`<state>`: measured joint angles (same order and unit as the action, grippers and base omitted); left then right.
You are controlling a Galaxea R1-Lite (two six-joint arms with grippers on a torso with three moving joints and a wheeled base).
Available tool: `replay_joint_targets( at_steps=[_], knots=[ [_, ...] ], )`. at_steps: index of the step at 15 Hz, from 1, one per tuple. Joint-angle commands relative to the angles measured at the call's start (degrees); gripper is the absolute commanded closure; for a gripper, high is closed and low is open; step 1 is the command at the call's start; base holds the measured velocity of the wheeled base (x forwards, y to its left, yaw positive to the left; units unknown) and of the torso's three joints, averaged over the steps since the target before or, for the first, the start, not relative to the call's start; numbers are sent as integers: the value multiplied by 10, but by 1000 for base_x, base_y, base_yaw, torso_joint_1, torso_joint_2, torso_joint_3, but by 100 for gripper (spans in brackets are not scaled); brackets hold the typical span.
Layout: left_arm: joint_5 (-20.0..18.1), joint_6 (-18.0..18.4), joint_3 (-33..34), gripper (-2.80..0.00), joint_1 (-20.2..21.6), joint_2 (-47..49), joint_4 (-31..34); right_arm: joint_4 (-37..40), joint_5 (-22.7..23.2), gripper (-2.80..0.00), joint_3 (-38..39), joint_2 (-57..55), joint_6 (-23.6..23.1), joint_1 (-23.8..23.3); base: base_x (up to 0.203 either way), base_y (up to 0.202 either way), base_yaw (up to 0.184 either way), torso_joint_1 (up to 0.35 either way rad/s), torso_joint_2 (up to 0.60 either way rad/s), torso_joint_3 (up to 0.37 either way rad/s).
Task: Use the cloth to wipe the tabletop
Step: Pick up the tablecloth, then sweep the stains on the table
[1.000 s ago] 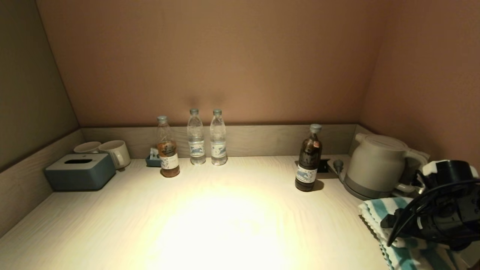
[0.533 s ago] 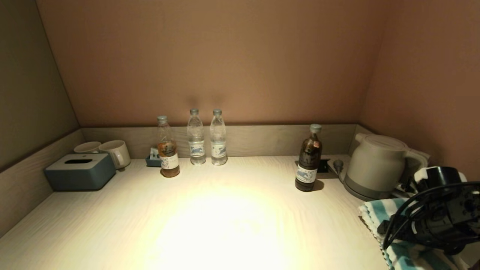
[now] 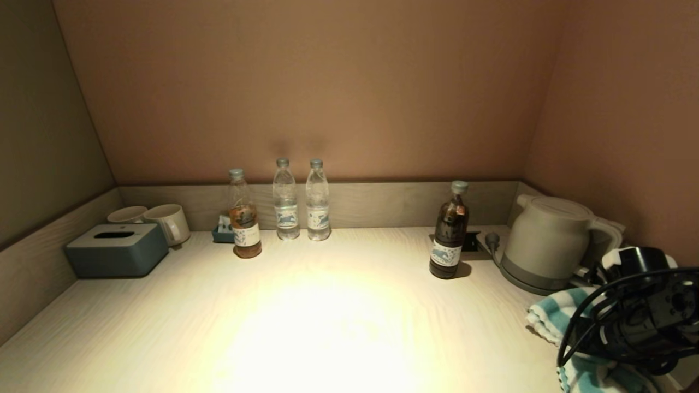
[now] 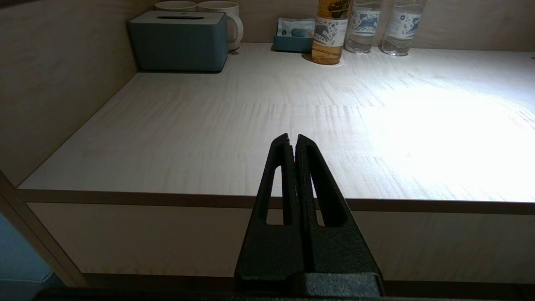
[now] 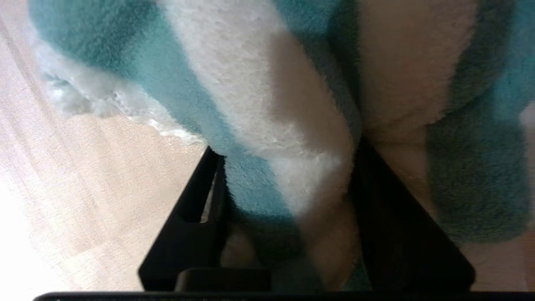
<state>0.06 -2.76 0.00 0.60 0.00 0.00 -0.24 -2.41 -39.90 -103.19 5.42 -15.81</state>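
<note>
Gleaming tabletop [image 3: 327, 327], brown walls [image 3: 327, 82]

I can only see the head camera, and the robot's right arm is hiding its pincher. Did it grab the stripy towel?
Observer: Not quite yet. The right wrist view shows the right gripper closing on a bunched fold of the teal-and-white striped terry cloth.
Operator: Where's the other arm? I can't see it at all!
Observer: The left gripper is parked by the front edge of the pale beige wood-grain tabletop, toward its left end.
Operator: Is it holding something?
Observer: No. Its black fingers are shut together with nothing between them.
</note>
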Motion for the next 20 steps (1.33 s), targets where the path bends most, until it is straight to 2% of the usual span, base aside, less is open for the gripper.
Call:
replay_joint_targets(
  at_steps=[1,6,9,12,16,20],
  knots=[
    [0,-1,0,0,0,1,0,2,0,0,1,1,1,1,0,0,0,0,0,0],
    [0,-1,0,0,0,1,0,2,2,0,1,7,1,4,0,0,0,0,0,0],
    [0,-1,0,0,0,1,0,3,33,0,1,89,9,30,0,0,0,0,0,0],
    [0,-1,0,0,0,1,0,3,45,0,-2,174,23,106,0,0,0,0,0,0],
    [0,-1,0,0,0,1,0,2,45,0,-18,200,23,227,0,0,0,0,0,0],
    [0,-1,0,0,0,1,0,2,45,0,-66,161,21,283,0,0,0,0,0,0]
  ],
)
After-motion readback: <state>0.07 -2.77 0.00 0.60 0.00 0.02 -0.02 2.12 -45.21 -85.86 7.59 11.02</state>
